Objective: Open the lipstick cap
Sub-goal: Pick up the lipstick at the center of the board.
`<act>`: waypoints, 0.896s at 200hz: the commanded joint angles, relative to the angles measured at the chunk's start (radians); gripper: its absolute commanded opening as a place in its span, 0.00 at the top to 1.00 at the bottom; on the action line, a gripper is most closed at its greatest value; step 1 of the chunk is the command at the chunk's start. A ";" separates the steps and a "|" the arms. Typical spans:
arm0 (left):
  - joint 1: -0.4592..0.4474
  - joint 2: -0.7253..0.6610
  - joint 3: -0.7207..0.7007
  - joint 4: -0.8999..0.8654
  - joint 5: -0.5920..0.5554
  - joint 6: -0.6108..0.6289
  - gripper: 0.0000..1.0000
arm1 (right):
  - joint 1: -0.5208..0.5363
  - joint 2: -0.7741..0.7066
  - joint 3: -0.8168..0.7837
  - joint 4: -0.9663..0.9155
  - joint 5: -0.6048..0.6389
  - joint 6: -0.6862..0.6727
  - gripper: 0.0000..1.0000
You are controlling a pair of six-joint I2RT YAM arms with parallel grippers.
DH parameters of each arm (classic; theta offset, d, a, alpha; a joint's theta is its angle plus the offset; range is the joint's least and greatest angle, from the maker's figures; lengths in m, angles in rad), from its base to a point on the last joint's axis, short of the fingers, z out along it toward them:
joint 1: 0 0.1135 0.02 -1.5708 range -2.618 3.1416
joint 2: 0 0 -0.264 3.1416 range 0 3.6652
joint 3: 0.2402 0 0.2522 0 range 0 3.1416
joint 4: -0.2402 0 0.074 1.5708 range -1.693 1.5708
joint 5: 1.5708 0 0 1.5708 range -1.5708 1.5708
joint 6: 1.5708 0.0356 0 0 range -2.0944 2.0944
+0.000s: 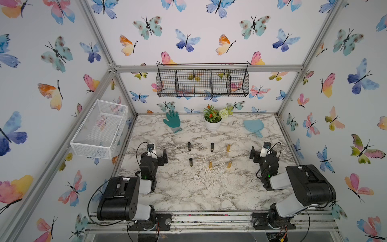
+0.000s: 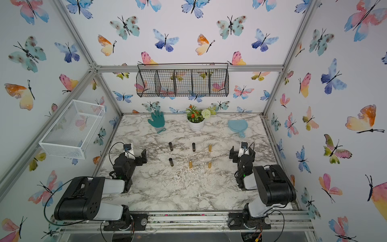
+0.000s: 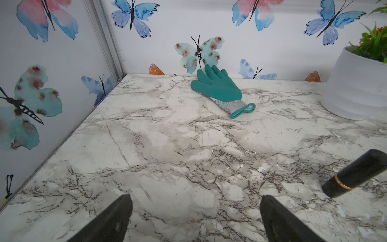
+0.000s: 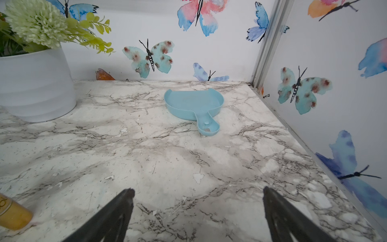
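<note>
Three black lipsticks stand capped and upright on the marble table, at the back left, back middle and front left. Three gold lipsticks stand to their right. My left gripper rests open at the table's left, apart from them; a black lipstick shows beside it in the left wrist view. At the right, my right gripper is open and empty, and a gold lipstick sits at the edge of the right wrist view.
A teal glove, a white potted plant and a light blue handled dish lie along the back of the table. A white mesh basket hangs on the left wall. A black wire basket hangs on the back wall.
</note>
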 commanded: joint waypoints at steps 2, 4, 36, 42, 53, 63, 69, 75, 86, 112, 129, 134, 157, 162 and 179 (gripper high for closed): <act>0.006 -0.016 0.012 0.009 -0.001 0.002 0.02 | -0.004 -0.004 0.019 -0.013 -0.011 0.007 0.02; 0.006 -0.015 0.012 0.008 -0.002 0.002 0.02 | -0.004 -0.004 0.019 -0.014 -0.011 0.007 0.02; 0.005 -0.016 0.011 0.008 0.000 0.002 0.01 | -0.004 -0.005 0.020 -0.012 -0.011 0.008 0.02; 0.005 -0.017 0.011 0.007 -0.001 0.001 0.02 | -0.004 -0.005 0.020 -0.013 -0.011 0.008 0.02; 0.006 -0.017 0.011 0.007 -0.001 0.002 0.02 | -0.004 -0.006 0.018 -0.012 -0.011 0.008 0.02; 0.006 -0.021 0.008 0.008 -0.002 0.002 0.02 | -0.004 -0.007 0.018 -0.010 -0.011 0.007 0.02; 0.005 -0.022 0.011 0.008 -0.018 0.001 0.02 | -0.004 -0.008 0.017 -0.002 -0.013 0.004 0.02; 0.003 -0.031 0.029 -0.023 -0.055 -0.015 0.02 | -0.004 -0.014 0.009 0.021 -0.021 -0.003 0.02; 0.003 -0.052 0.068 -0.113 -0.089 -0.032 0.02 | -0.004 -0.049 0.007 -0.004 -0.027 -0.009 0.02; -0.002 -0.081 0.167 -0.311 -0.129 -0.036 0.02 | -0.004 -0.156 0.086 -0.231 0.032 0.011 0.02; -0.007 -0.078 0.268 -0.484 -0.187 -0.052 0.02 | -0.004 -0.224 0.180 -0.444 0.132 0.121 0.02; -0.008 -0.078 0.305 -0.543 -0.185 -0.057 0.02 | -0.004 -0.243 0.210 -0.523 0.149 0.165 0.02; -0.050 -0.079 0.449 -0.749 -0.225 -0.066 0.01 | -0.004 -0.295 0.300 -0.643 0.044 0.182 0.02; -0.067 -0.081 0.478 -0.790 -0.243 -0.074 0.02 | -0.004 -0.299 0.319 -0.663 0.015 0.191 0.02; -0.133 -0.084 0.575 -0.939 -0.289 -0.105 0.02 | -0.003 -0.308 0.393 -0.761 -0.091 0.248 0.02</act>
